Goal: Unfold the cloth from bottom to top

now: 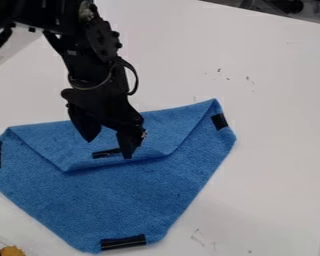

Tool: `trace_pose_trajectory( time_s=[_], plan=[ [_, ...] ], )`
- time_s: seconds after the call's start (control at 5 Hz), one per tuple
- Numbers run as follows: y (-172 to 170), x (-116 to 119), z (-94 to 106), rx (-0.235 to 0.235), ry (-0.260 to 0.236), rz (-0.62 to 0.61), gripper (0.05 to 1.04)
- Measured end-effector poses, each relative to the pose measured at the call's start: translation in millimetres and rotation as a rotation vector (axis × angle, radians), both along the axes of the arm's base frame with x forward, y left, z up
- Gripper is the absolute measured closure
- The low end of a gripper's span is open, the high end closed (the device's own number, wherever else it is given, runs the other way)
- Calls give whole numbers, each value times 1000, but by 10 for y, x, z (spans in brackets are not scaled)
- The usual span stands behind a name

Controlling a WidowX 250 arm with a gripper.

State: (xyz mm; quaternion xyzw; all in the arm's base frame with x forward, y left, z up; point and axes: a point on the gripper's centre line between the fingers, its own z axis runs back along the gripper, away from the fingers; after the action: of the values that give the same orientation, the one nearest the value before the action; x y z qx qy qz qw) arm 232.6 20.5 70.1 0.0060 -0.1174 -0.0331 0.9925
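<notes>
The gripper (109,149) hangs over the upper middle of the blue cloth (122,200), its two fingers spread apart with a gap between them. The cloth's top part is folded down as a flap (49,142), with its lower edge lying across the middle of the cloth. A black strip (106,153) on the flap lies beside the right fingertip. Other black strips mark the left corner, the upper right corner and the bottom edge (123,242). Whether the fingertips touch the cloth, I cannot tell.
The white table (269,125) extends around the cloth. At the bottom left corner are an orange-yellow item (12,251) and part of a dark object. Dark items (283,6) stand beyond the table's top right edge.
</notes>
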Motion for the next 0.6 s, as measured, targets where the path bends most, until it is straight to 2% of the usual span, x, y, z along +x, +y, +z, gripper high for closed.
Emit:
trace_pose_trajectory(
  time_s=[0.2, 0.4, 0.6],
  plan=[
    [-10, -19, -52, -7, 16, 0, 83],
    [-26, 4, -147, -20, -5, -12, 83],
    [-47, 66, -212, -10, -19, -34, 83]
  ],
)
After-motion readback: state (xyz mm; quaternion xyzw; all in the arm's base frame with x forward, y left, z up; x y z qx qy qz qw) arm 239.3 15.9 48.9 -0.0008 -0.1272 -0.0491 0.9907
